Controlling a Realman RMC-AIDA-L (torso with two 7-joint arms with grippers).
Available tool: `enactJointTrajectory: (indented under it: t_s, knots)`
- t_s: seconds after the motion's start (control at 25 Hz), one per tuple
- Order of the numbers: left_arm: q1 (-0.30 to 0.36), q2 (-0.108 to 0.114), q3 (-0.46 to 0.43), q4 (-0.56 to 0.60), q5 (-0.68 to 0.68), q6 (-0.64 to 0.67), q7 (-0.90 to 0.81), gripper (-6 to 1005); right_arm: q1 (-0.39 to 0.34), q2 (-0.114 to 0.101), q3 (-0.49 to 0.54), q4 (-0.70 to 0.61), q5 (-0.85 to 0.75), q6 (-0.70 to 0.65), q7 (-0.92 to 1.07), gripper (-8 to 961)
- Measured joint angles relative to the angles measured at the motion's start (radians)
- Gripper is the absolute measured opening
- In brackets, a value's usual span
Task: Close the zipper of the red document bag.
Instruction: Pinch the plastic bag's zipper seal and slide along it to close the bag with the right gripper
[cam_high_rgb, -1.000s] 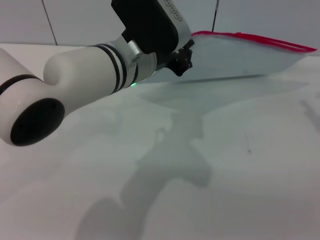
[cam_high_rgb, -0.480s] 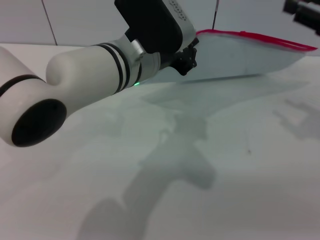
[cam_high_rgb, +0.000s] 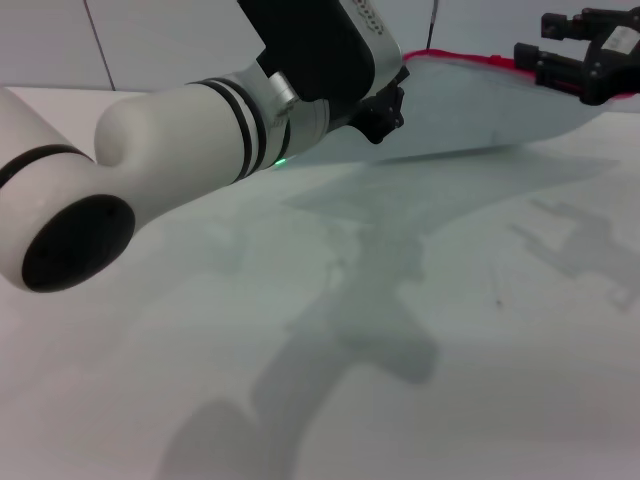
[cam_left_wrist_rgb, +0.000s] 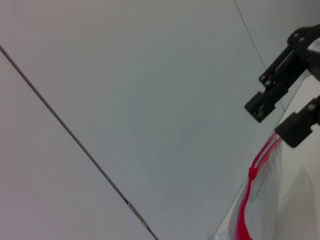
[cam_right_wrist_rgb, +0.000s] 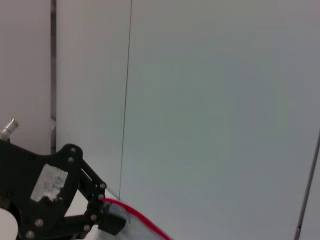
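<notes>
Bag held up off the table at far centre by the left tool, clamped on its left edge, presenting the zipper to the open right tool.

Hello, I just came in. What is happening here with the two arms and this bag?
The left gripper holds one end of the red document bag, lifting it off the white table. The right gripper is at the far end of the zipper, its fingers apart beside the red strip. The slider sits near them, not yet gripped.
</notes>
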Motion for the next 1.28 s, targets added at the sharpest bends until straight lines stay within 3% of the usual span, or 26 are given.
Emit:
enactJointTrajectory:
  t_s: [0.4,1.28]
  knots:
    - [-0.002,-0.001,0.014,-0.002,-0.001,-0.001,0.005,54,0.047,-0.006,0.001,0.049,-0.065,0.006,-0.054,512]
    - [-0.004,-0.002,0.029,-0.016,-0.002,-0.009,0.005,58,0.08,0.012,-0.013,0.097,-0.12,0.067,-0.122,511]
